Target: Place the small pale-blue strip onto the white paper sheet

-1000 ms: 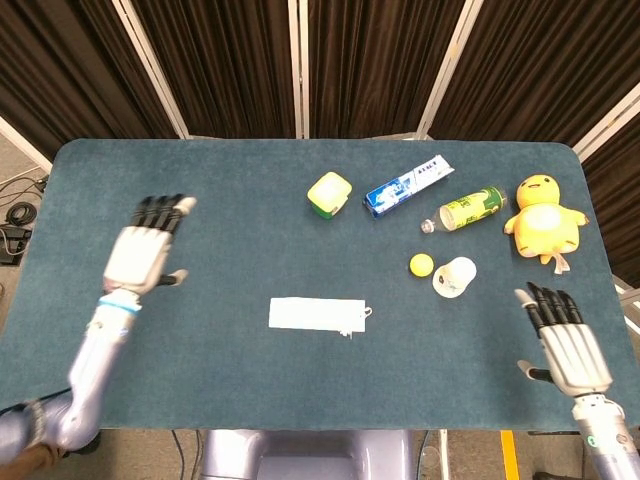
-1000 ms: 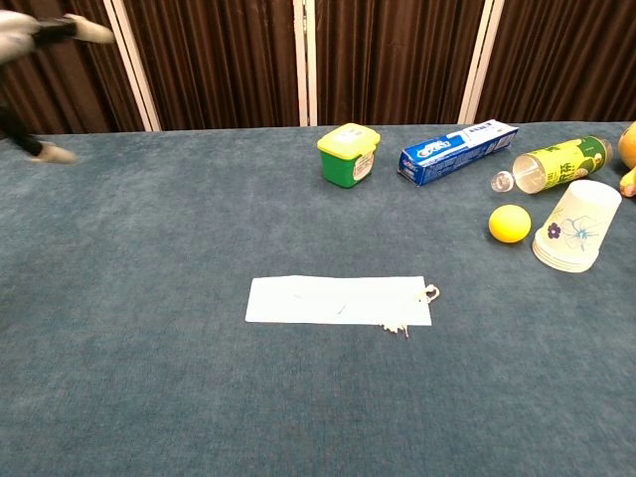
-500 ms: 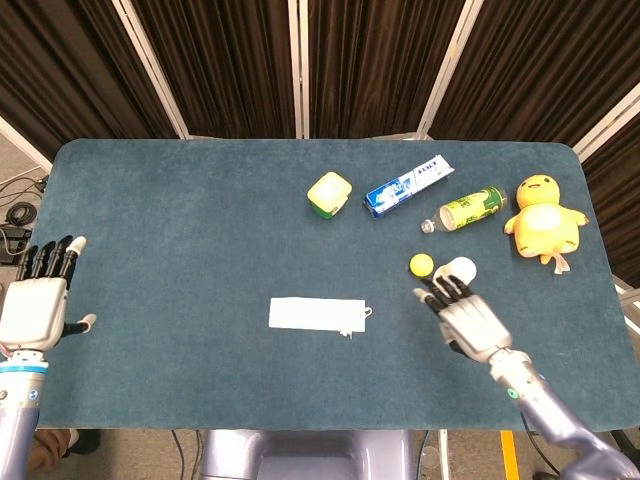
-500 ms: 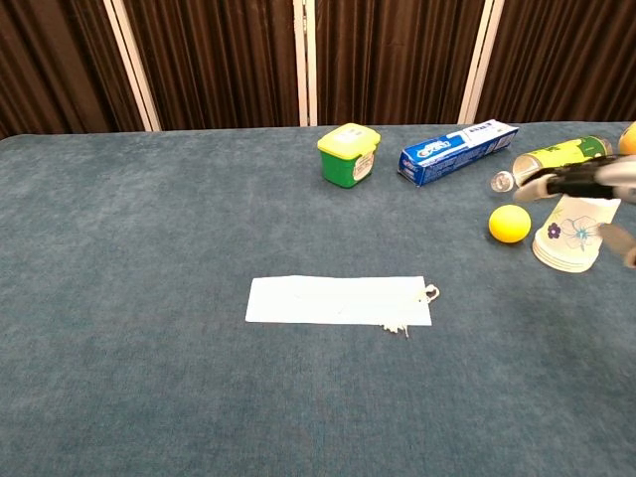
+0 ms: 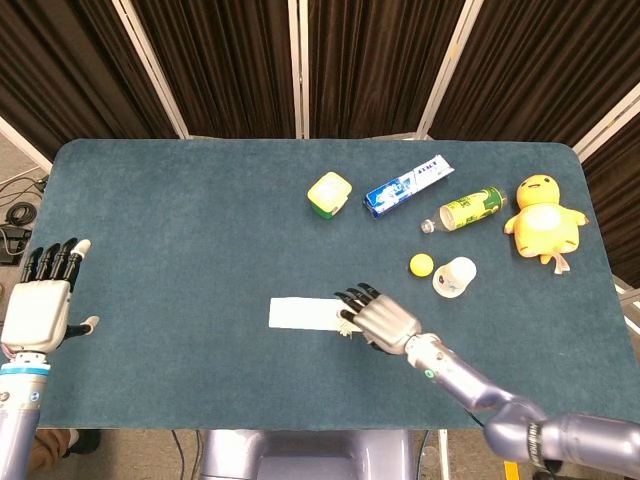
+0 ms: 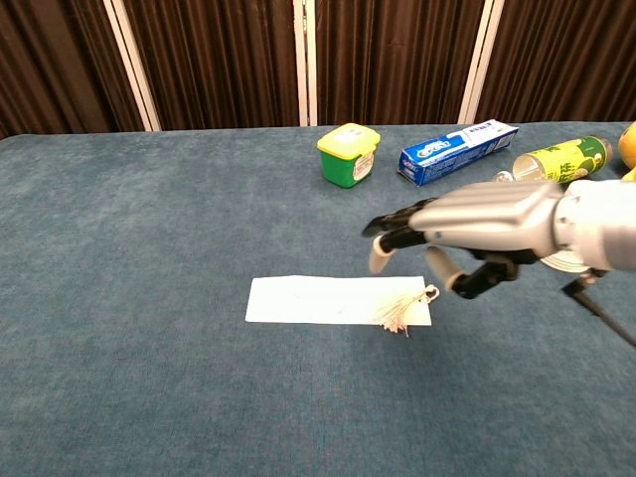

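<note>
Under right robot hand (image 5: 380,316): white paper sheet (image 6: 328,299) end.

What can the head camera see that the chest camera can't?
Only the head view shows the left hand, open off the table's left edge, the whole yellow duck toy and the yellow ball.

Only the chest view shows the right hand from the side, raised above the white paper sheet, fingers spread and holding nothing.

Both show that hand, the sheet, the green-and-yellow tub, the toothpaste box and the green bottle.
</note>
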### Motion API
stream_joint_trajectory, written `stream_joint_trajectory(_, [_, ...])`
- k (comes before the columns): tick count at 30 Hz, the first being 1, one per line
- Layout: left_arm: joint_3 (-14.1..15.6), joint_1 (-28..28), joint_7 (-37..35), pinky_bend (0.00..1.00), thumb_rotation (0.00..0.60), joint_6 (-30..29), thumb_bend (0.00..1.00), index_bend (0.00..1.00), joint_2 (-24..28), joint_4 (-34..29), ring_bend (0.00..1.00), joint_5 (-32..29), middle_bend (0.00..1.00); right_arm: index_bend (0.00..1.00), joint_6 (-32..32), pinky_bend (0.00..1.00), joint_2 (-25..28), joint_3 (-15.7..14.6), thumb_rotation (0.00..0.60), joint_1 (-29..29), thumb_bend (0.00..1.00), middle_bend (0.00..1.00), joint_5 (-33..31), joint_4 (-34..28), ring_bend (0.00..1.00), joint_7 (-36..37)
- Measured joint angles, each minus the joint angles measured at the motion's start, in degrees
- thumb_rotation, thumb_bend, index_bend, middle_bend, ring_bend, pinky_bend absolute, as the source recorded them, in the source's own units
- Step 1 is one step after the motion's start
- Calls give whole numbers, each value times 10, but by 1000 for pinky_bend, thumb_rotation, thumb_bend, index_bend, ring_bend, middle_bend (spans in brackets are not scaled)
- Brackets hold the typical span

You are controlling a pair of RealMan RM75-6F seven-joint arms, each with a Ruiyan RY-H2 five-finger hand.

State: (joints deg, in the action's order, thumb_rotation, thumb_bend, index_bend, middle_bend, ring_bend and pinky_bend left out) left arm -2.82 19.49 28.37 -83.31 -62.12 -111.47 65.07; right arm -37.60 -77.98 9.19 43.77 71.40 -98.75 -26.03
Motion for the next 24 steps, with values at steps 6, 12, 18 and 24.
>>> stream_joint_trajectory(6, [-7,2,-3,0,600,18,0,0,-1,10,0,-3,0,284,-1,0,-64,0,600,40,1000,0,-64,40,0,-50])
stream_joint_trajectory(12, [-9,2,-6,0,600,30,0,0,1,13,0,-8,0,296,-17,0,-104,-4,600,76,1000,0,-114,62,0,-96])
stream_joint_trajectory(18, [-13,0,-10,0,600,37,0,0,3,13,0,-8,0,303,-42,0,-131,-18,600,96,1000,0,-153,79,0,-126])
stream_joint_trajectory(24, [-15,0,-12,0,600,44,0,0,4,14,0,-8,0,303,-62,0,-143,-37,600,102,1000,0,-162,90,0,-142])
